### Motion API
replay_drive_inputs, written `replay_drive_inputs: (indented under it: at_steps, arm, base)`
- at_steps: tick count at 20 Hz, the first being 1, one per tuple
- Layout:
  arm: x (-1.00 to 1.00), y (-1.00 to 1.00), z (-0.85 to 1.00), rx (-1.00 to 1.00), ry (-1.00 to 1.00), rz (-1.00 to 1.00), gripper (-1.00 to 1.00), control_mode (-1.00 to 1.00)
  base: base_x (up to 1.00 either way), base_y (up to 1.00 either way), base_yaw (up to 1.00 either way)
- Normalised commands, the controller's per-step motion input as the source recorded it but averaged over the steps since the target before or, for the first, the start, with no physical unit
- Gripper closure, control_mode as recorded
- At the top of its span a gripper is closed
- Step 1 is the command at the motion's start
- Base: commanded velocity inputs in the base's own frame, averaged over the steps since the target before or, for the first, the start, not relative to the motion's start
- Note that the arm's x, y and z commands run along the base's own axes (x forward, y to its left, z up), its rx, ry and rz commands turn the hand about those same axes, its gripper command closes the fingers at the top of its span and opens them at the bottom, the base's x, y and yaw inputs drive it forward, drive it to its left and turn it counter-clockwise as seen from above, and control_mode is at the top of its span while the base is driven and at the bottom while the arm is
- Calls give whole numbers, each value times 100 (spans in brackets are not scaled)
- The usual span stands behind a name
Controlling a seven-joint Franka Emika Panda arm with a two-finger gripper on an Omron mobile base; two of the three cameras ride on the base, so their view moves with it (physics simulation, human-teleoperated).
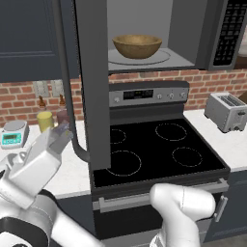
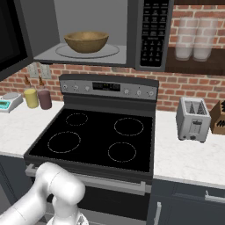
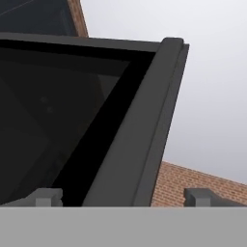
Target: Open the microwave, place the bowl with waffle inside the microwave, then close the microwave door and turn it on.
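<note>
The microwave door [image 1: 91, 82], a broad dark-grey framed panel with a dark glass window and a long curved bar handle [image 1: 65, 82], stands swung open toward the robot, seen edge-on in the left base view and hanging out over the left part of the stove. Nearest on the left, the white arm's two-finger gripper [image 1: 62, 131] sits low beside the handle's bottom end, its jaws spread wide with nothing between them; in the hand view the two grey fingertips [image 3: 47, 197] stand far apart with the door's grey frame [image 3: 144, 125] running up between them. Beyond the gripper lies the black glass cooktop [image 2: 94, 138] with its four burner rings and a silver control panel at the back. On the white counter to the left stand a yellow canister [image 2: 31, 97], a maroon canister [image 2: 45, 99] and a small scale [image 2: 8, 102]; to the right stands a silver toaster [image 2: 193, 118]. Farthest and highest, the large black and dark-grey microwave [image 2: 151, 33] is open, and the round brown wooden bowl [image 2: 86, 41] rests on the turntable plate inside its cavity. I cannot tell whether the waffle is in the bowl.
</note>
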Motion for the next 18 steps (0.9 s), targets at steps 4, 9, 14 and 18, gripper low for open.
replay_drive_inputs:
  at_steps: [4, 9, 14, 18]
  arm:
    - [0, -50, 0, 0, 0, 0, -100, -100]
    - [-2, -53, 7, 0, 0, 0, -100, -100]
    - [-18, -58, 14, 0, 0, 0, -100, -100]
    - [-23, -64, 13, 0, 0, 0, -100, -100]
  base:
    - [0, 0, 0]
    - [0, 0, 0]
    - [0, 0, 0]
    - [0, 0, 0]
